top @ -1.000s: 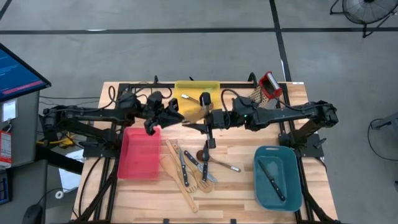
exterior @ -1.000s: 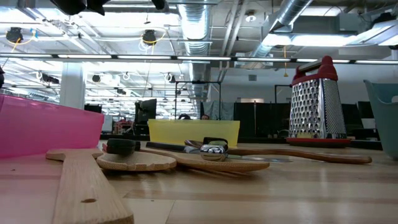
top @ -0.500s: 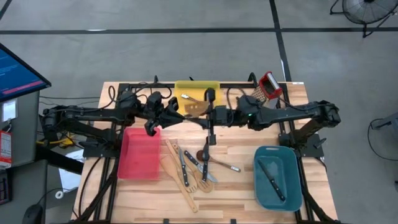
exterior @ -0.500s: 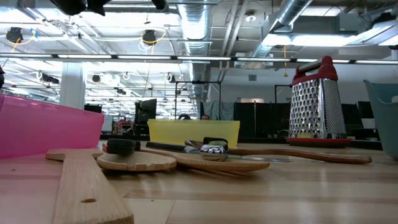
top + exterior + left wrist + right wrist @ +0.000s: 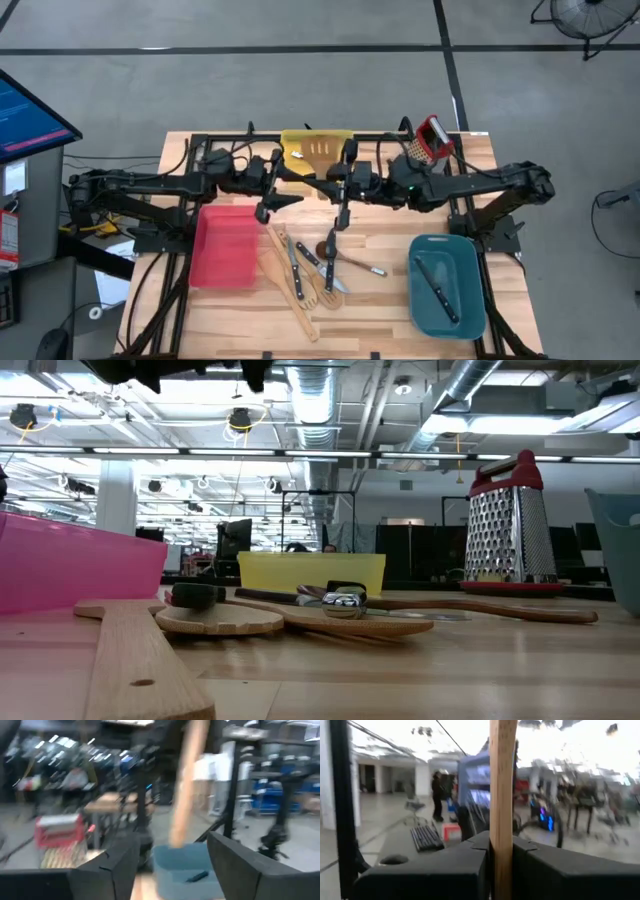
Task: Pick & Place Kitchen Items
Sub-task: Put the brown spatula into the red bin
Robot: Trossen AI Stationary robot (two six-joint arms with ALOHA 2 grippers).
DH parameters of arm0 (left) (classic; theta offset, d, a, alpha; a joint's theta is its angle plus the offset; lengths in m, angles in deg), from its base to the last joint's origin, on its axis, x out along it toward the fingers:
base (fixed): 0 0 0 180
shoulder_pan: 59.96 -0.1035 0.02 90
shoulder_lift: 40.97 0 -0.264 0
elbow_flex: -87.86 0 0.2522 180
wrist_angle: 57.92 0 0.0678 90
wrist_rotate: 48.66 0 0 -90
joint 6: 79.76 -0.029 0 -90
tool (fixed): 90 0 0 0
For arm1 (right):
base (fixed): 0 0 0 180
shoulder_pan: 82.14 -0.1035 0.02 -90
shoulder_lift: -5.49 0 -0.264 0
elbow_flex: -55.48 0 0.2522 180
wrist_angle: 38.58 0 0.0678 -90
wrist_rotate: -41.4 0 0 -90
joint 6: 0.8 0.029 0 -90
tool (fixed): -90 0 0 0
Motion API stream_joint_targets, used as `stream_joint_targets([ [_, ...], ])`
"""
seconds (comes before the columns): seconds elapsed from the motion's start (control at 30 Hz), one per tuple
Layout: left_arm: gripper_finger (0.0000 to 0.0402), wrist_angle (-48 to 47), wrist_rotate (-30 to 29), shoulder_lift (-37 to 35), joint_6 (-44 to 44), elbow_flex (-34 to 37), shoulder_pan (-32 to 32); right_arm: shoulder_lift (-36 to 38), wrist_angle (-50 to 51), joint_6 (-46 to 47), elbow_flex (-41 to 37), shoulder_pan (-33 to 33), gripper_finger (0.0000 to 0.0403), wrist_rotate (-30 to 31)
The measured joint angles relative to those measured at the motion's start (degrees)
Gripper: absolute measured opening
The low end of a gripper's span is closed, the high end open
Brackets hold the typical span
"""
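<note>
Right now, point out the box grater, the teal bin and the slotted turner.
box grater (image 5: 512, 520): low view, on its perforated steel face.
teal bin (image 5: 470, 300): high view, on its right rim.
slotted turner (image 5: 320, 152): high view, on its slotted blade.

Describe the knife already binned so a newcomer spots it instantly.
Find the teal rectangular bin at the table's near right corner in the high view. The black-handled steel-bladed knife lies diagonally inside it, alone; the other knives sit loose among wooden utensils at the table's centre.
</note>
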Motion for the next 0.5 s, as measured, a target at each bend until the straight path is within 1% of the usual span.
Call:
stream_joint_targets([
  [0.1, 0.0234, -4.5, -0.8, -2.3, 1.2, 0.0, -0.7, -0.1, 4.7, 1.9, 0.0, -0.3, 0.0021, 2.9],
  [0.17, 0.0233, -9.1, -0.8, -5.8, 1.2, 0.0, -1.2, -0.1, 8.0, 1.9, 0.0, -0.8, 0.0021, 4.8],
  [0.23, 0.0226, -14.1, -1.1, -9.9, 1.3, 0.0, -2.2, -0.1, 11.3, 0.8, 0.0, -1.6, 0.0021, 7.9],
  [0.37, 0.0207, -20.3, -4.9, -19.1, 1.7, 0.0, -3.3, -0.1, 15.1, -8.9, 0.0, -3.4, 0.0021, 12.6],
  [0.5, 0.019, -21.6, -7.9, -27.6, 1.4, 0.0, -3.3, -2.7, 14.9, -21.4, 0.0, -3.9, 0.0021, 13.0],
])
